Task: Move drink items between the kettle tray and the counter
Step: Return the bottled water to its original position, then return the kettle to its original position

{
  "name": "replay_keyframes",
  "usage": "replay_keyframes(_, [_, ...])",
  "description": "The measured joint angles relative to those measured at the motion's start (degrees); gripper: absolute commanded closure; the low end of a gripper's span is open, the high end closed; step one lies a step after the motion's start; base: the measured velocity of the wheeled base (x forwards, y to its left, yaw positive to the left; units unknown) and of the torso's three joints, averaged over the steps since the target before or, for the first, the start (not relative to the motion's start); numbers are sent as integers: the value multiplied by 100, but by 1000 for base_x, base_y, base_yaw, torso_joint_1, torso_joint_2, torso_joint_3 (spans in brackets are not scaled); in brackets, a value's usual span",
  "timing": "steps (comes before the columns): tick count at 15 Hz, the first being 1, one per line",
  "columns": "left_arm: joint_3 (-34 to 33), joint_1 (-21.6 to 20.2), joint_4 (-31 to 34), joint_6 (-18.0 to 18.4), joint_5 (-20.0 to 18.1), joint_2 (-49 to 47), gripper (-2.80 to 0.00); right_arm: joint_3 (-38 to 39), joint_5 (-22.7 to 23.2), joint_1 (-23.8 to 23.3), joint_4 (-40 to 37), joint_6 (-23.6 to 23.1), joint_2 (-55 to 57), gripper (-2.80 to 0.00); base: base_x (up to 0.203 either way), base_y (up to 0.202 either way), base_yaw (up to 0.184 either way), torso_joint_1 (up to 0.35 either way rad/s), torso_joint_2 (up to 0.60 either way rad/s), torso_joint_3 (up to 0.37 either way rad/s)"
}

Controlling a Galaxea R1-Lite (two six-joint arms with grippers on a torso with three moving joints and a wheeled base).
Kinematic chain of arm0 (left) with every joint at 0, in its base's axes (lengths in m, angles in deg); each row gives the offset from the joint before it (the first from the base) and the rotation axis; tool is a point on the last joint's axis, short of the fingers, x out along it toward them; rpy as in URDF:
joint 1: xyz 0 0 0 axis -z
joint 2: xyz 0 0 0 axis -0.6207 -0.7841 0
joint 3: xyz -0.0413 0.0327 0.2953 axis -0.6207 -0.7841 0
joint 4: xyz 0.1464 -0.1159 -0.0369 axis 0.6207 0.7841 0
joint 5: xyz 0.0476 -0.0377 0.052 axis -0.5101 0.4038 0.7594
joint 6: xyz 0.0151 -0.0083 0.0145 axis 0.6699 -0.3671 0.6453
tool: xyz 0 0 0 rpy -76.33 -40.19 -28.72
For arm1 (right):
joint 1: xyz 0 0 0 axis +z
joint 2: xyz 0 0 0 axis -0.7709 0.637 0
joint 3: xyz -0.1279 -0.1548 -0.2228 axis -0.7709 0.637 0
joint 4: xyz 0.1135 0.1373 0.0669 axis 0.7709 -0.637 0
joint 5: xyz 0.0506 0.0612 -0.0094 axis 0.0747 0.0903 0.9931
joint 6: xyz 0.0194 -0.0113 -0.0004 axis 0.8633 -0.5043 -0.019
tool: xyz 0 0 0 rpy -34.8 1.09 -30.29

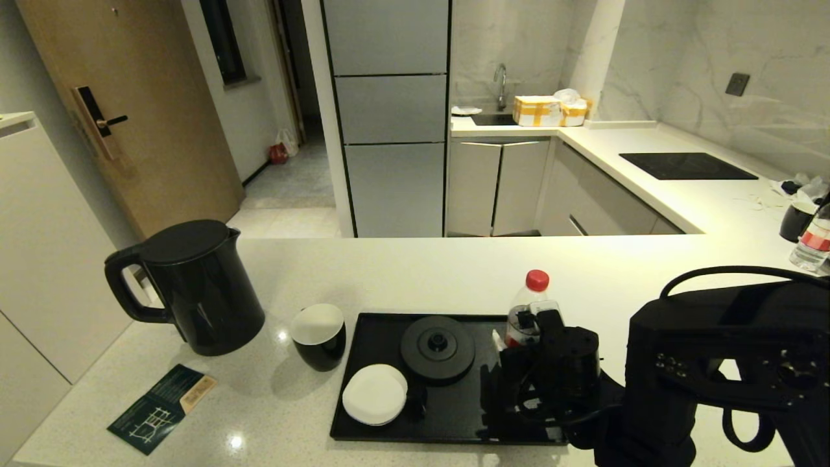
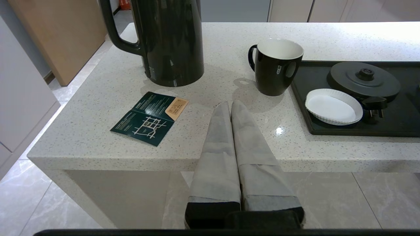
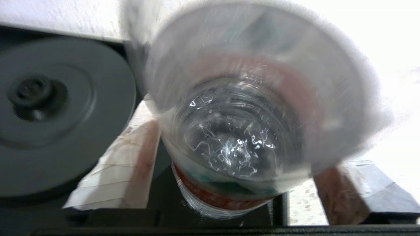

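Bottle (image 1: pixel 526 311), clear, red cap: we find it upright at the tray's (image 1: pixel 389 431) right far corner, between the right gripper's (image 3: pixel 229 183) spread jaws, fingers (image 3: pixel 115 173) clear of its sides. Kettle (image 1: pixel 194 288) and cup (image 1: pixel 319 337): on the tabletop (image 1: pixel 402 272), left of the tray. Base disc (image 1: pixel 438 347) and saucer (image 1: pixel 375 394): on the tray. Left gripper (image 2: pixel 229 106): jaws pressed together, empty, at the tabletop's near edge.

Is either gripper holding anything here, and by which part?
Nothing held: right gripper stands open around the bottle, fingers clear of its sides; left gripper is shut and empty.
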Motion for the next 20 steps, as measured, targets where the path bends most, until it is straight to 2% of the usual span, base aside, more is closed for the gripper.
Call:
replay_keyframes(2, [0, 0, 0, 2, 0, 0, 0, 223, 251, -11, 228, 28, -210, -280, 0, 0, 0, 0, 0, 0])
replay_keyframes(6, [0, 0, 0, 2, 0, 0, 0, 791, 396, -22, 175, -24, -808, -280, 0, 0, 0, 0, 0, 0])
replay_keyframes(9, [0, 0, 0, 4, 0, 0, 0, 984, 395, -131, -393, -141, -1830, -280, 0, 0, 0, 0, 0, 0])
replay_keyframes(11, [0, 0, 0, 0, 0, 0, 0, 887, 393, -273, -1230, -203, -2846, -280, 0, 0, 0, 0, 0, 0])
replay_keyframes(12, [0, 0, 0, 2, 0, 0, 0, 798, 379, -335, -1709, -214, -3340, 0, 0, 0, 0, 0, 0, 0])
replay_keyframes(17, [0, 0, 0, 2, 0, 0, 0, 195, 32, -786, -4978, -216, -6223, 0, 0, 0, 0, 0, 0, 0])
replay_keyframes(20, [2, 0, -1, 0, 0, 0, 0, -382, -418, -1448, -7228, -216, -7782, 0, 0, 0, 0, 0, 0, 0])
